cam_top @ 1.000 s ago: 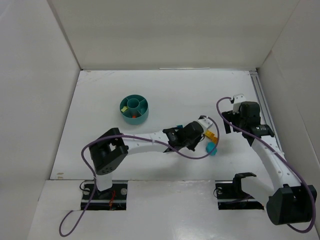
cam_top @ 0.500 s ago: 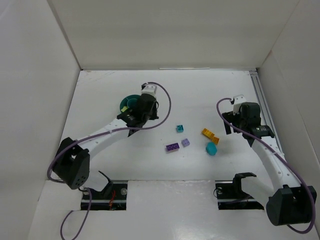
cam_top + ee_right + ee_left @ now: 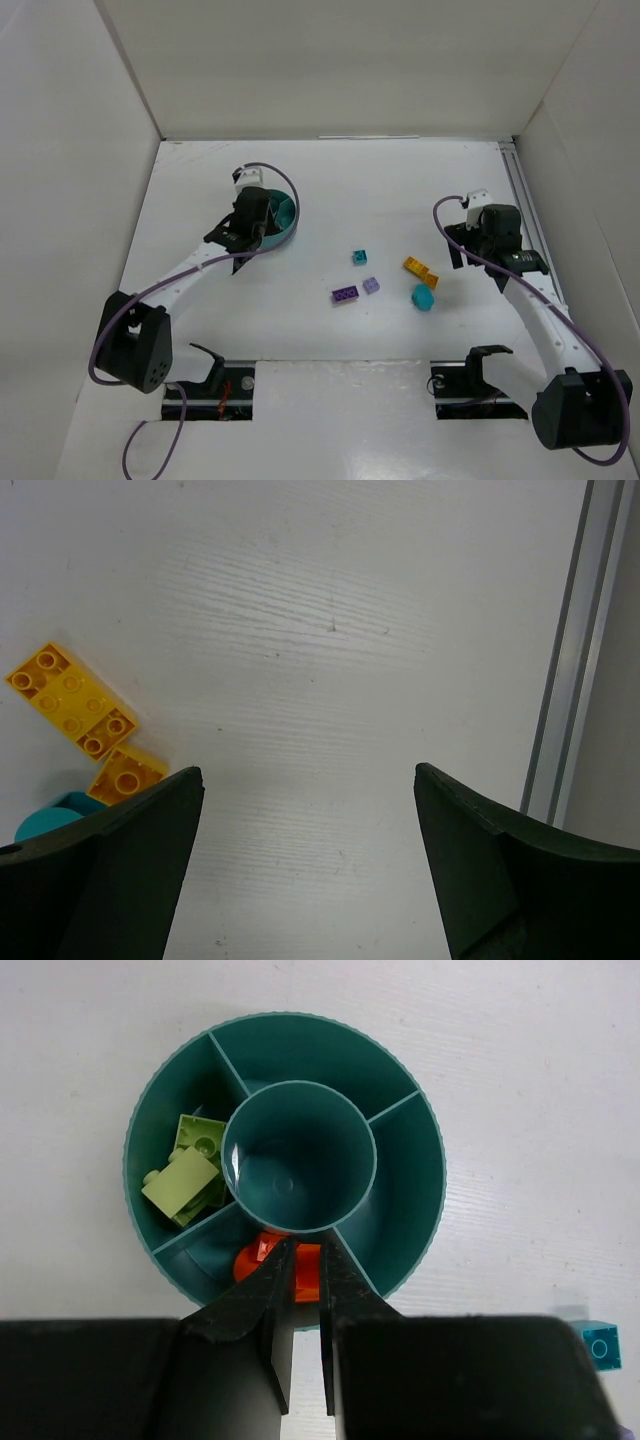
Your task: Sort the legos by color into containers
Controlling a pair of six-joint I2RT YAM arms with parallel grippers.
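Bright, even, diffuse overhead light. The white surface (image 3: 400, 190) is near blown out and the walls (image 3: 350, 70) are greyer. Shadows are faint, with a soft one just beside the dish (image 3: 286, 213). Top view sharp, edges slightly bowed. Left wrist view: dish crisp, small glare on its central ring (image 3: 240, 1175), left claw (image 3: 305, 1255) below the dish dark and slightly soft. Right wrist view: surface grain sharp, right claw (image 3: 308, 772) a black blur.

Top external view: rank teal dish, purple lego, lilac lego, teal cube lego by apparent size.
1. teal dish, though partly hidden
2. purple lego
3. lilac lego and teal cube lego: look alike, not ranked
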